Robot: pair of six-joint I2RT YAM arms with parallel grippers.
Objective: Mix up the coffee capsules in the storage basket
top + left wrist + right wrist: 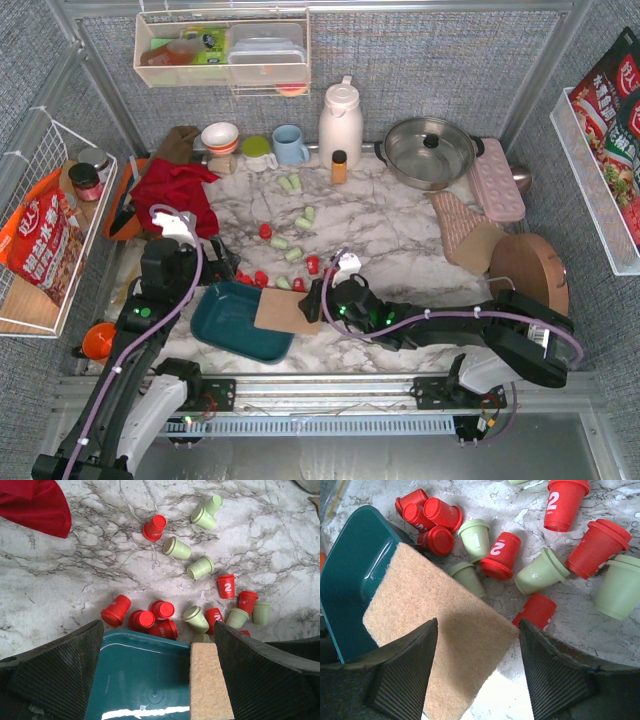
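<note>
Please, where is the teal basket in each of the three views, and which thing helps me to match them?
Top external: basket low, left of centre, between the two arms.
Left wrist: basket at bottom centre, between the jaws.
Right wrist: basket at the left edge.
Shared landmark: the tan pad lying over one edge of the basket.

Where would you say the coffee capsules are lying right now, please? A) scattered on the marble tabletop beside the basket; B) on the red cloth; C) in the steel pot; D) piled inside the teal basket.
A: the red and green coffee capsules lie loose on the marble tabletop past the far rim of the storage basket, whose visible inside holds no capsule.
</note>
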